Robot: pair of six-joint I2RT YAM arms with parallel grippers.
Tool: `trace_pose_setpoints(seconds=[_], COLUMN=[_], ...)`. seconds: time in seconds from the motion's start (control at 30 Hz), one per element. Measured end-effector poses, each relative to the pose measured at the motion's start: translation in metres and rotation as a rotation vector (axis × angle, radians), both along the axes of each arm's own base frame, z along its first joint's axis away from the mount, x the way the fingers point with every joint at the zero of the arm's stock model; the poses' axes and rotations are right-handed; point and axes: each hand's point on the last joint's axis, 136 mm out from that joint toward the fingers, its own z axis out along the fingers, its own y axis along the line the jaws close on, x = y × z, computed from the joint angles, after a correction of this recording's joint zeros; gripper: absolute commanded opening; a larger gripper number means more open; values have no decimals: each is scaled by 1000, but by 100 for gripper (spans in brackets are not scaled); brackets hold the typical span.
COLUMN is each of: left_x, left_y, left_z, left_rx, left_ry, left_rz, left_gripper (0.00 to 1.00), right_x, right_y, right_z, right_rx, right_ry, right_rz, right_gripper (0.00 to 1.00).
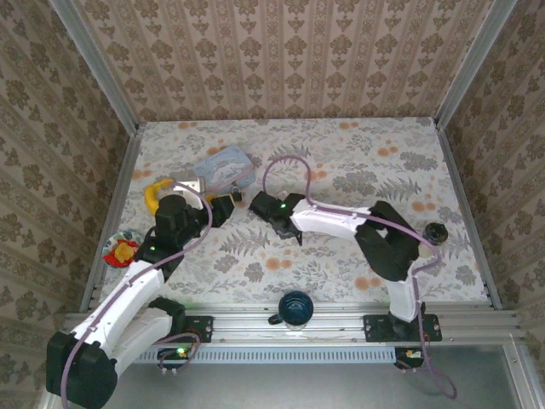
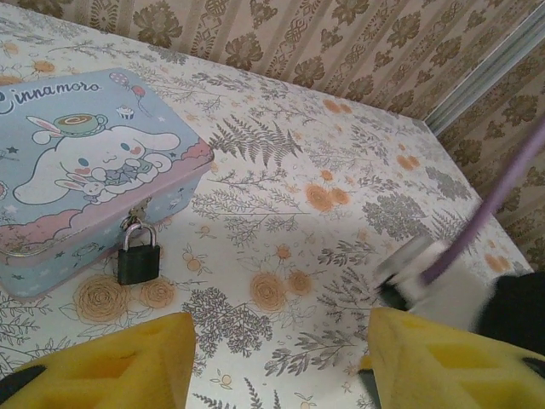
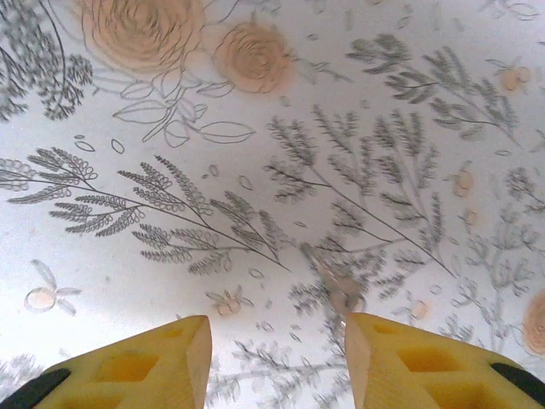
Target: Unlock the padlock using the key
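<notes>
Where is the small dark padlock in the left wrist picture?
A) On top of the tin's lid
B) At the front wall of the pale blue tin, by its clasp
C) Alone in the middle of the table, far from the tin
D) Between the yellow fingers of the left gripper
B: the padlock sits against the front wall of the tin, its shackle up at the clasp, and the open left gripper is apart from it.

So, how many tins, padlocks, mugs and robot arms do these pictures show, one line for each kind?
Tin: 1
Padlock: 1
Mug: 1
Robot arms: 2, left arm and right arm
Total: 5
</notes>
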Motion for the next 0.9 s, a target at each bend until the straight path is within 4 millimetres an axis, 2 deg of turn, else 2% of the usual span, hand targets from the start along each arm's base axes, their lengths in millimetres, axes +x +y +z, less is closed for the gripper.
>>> trace_pose_setpoints(seconds=[0.1,0.17,0.27,0.37,0.4,0.5,0.7,0.9], left_x=[1,0,-1,-2,-3,-3,0,0], left_y=[-5,-11,-18,-26,-28,-32,-34,-37], left_z=[-9,-14,-19,-27,-29,-34,-32,-30], left_rx=[11,16,23,37,41,51,47,42], left_ry=[28,40,51,67,74,86,76,66], left_rz=[-14,-29,-49,-73,-81,-93,-93,-98], left_gripper=[68,74,84,97,100,100,100,100], right_x=[0,0,-1,-6,-9,-12,-5,2], right_y=[-16,-30,-52,-65,-66,-60,-47,-48], right_z=[23,29,21,1,-5,-14,-32,-42], right_rx=[114,191,275,320,334,379,440,461], right_ry=[-2,8,45,100,120,155,193,200], right_rz=[-41,-88,-165,-225,-235,-245,-264,-296], right_gripper=[47,47,46,46,46,44,40,38])
